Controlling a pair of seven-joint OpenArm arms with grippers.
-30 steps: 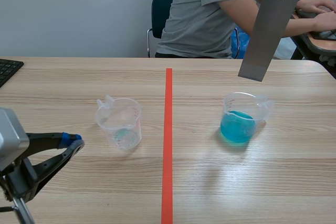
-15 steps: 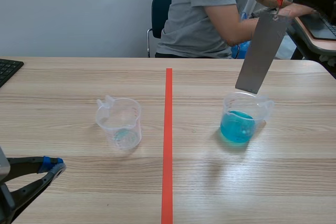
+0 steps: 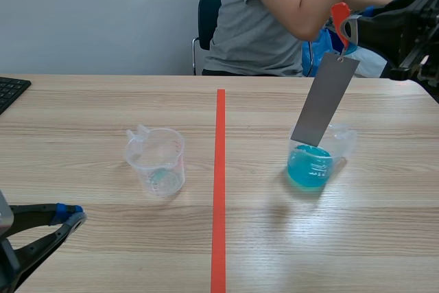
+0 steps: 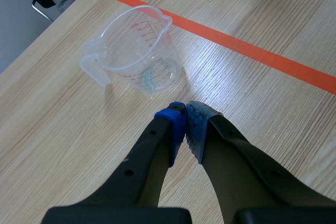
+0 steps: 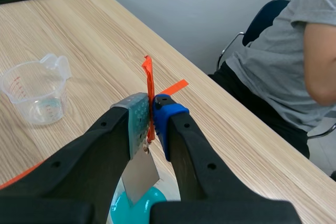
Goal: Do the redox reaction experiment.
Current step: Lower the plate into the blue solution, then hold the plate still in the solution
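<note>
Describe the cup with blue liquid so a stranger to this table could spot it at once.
Find the orange-red tape line down the middle of the wooden table. On the right arm's side stands a clear measuring cup, with a grey metal strip hanging from the right gripper at its mouth. Unlike the nearly empty cup across the line, it holds bright blue liquid.

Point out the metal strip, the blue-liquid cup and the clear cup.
metal strip point(image 3: 323, 99), scene view, middle of face
blue-liquid cup point(image 3: 310, 168), scene view, lower wall
clear cup point(image 4: 140, 52), left wrist view, marked wall
</note>
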